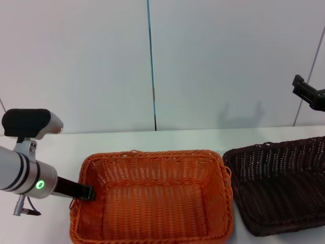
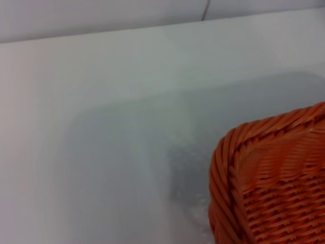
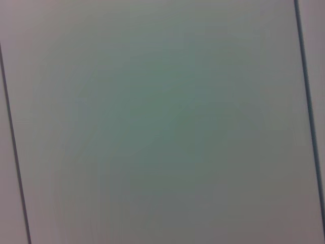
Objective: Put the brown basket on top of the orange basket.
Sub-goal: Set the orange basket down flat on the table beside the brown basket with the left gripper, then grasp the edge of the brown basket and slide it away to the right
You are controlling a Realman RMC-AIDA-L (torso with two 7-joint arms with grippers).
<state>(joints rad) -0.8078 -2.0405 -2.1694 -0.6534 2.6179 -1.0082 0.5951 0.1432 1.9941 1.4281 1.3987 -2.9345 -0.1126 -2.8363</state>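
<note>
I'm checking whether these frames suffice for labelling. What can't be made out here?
- Brown basket: head view's right and bottom edges cut it off.
- Orange basket: near rim cropped in the head view; left wrist view shows one corner only.
- Left gripper: fingers at the orange rim, state unclear.
- Right gripper: cropped at the head view's edge; right wrist view shows only wall.

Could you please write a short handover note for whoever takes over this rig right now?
Left gripper: low at the left rim of the orange basket; whether it is open or shut on the rim cannot be told.
Right gripper: raised at the far right, above the brown basket, holding nothing visible; its wrist view shows only wall.
Baskets: both sit side by side on the white table, orange in the middle, brown to its right, partly out of frame. Both look empty.
Done: nothing stacked yet.
Left: grasp the brown basket, lift it, and set it on top of the orange one.
</note>
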